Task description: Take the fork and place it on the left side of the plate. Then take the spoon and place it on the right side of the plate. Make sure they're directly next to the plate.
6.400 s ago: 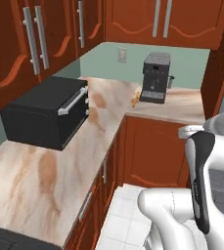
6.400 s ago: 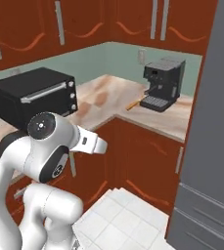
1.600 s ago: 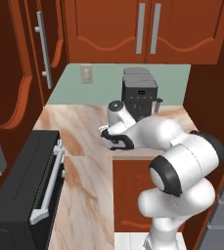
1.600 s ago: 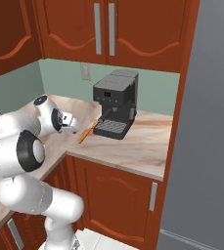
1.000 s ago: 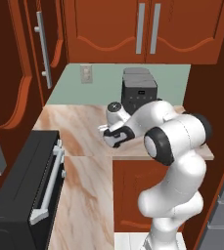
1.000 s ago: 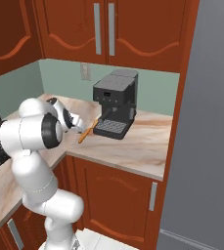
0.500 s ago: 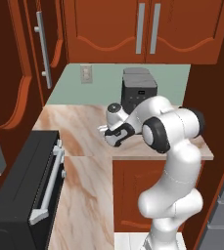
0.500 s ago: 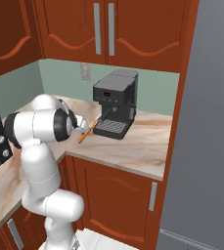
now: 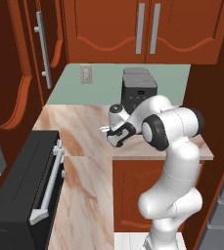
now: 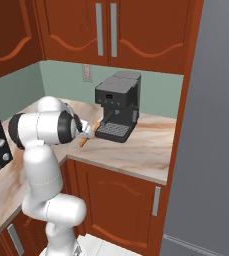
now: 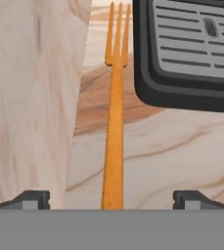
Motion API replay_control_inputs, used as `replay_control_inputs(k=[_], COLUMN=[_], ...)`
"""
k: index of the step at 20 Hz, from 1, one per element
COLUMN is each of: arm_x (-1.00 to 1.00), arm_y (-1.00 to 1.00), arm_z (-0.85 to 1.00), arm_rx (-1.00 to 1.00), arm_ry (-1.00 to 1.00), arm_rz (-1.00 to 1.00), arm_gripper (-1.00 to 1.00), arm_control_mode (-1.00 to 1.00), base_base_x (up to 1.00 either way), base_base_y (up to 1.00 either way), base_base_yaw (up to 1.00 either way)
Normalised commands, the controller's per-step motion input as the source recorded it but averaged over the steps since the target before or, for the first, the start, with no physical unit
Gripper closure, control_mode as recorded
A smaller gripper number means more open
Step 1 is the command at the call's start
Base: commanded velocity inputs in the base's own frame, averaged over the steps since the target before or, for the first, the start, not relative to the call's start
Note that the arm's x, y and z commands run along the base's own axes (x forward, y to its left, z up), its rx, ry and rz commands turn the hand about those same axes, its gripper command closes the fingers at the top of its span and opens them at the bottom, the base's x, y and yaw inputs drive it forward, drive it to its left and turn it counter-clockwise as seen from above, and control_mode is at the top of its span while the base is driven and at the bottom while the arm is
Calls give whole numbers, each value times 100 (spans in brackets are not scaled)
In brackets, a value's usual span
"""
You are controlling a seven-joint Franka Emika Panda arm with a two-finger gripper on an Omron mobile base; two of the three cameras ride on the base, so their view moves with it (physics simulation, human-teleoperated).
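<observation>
The orange fork lies flat on the marble counter, tines pointing away from me, just left of the coffee machine's drip tray. My gripper hangs low over the fork's handle end, open wide, one fingertip on each side of the handle and not touching it. From the right base view the fork pokes out below the gripper, in front of the machine. In the left base view the gripper hovers at the counter's inner corner. The plate and the spoon are out of view.
A black coffee machine stands against the back wall right beside the fork. A black toaster oven sits on the left run of the counter. A tall grey fridge closes off the right side.
The arm's elbow and shoulder have swung upright behind the hand, while the hand has stayed over the fork. The jaws have remained open and the fork has not moved.
</observation>
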Motion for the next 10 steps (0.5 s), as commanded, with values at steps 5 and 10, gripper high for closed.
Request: replay_control_inputs(k=[5,10], arm_x=[6,21], arm_y=[-12,0], arm_z=[-10,-18], arm_rx=[0,0], arm_ry=[0,0], arm_rz=[-6,-1], arm_gripper=[-100,-100], arm_control_mode=[-100,-100], base_base_x=[0,0], base_base_y=[0,0], base_base_yaw=[0,0])
